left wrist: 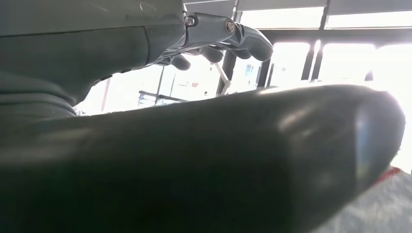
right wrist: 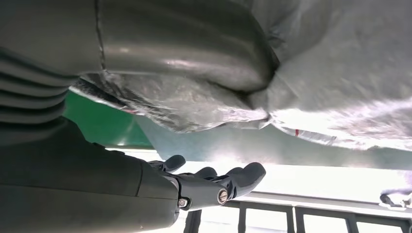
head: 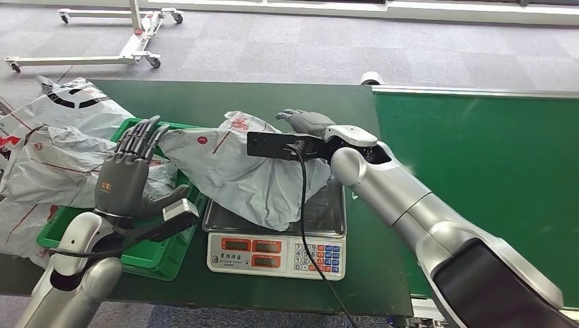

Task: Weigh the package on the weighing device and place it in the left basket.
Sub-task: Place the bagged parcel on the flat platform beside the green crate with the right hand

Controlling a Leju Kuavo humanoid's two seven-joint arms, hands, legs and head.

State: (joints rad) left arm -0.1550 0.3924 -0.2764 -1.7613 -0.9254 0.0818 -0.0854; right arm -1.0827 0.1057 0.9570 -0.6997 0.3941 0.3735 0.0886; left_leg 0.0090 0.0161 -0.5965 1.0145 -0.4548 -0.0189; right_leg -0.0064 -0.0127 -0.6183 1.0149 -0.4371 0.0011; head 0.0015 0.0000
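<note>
While your right hand [head: 308,123] lay against the far top of the package [head: 246,174], the grey bag sat slumped on the scale [head: 276,236], its near fold hanging over the pan's front edge and its left end reaching over the rim of the basket [head: 153,263]. From the right wrist view, the thumb pressed into the crumpled plastic while the darker fingers [right wrist: 228,177] stretched out straight, apart from the bag; whether that amounted to a grip, you could not tell.

Your left hand [head: 130,181] was over the basket, palm down, fingers [head: 140,137] extended and fanned, holding nothing. The bag's left end lay just beside those fingertips. The left wrist view confirmed the fingers [left wrist: 228,36] spread against bright windows, with the thumb blocking most of that picture.

To the right of your right arm you had the bare green belt [head: 478,171], wide and open. Beyond the hand lay a strip of green table [head: 225,99], then carpet. To the left of your left hand, more grey bags [head: 54,147] crowded the basket and spilled over its far and left edges.

The scale's pan was mostly covered by the package, and a black cable [head: 307,232] crossed the keypad. Display digits were too small to read. The basket's floor was partly hidden by bags and your left arm.
</note>
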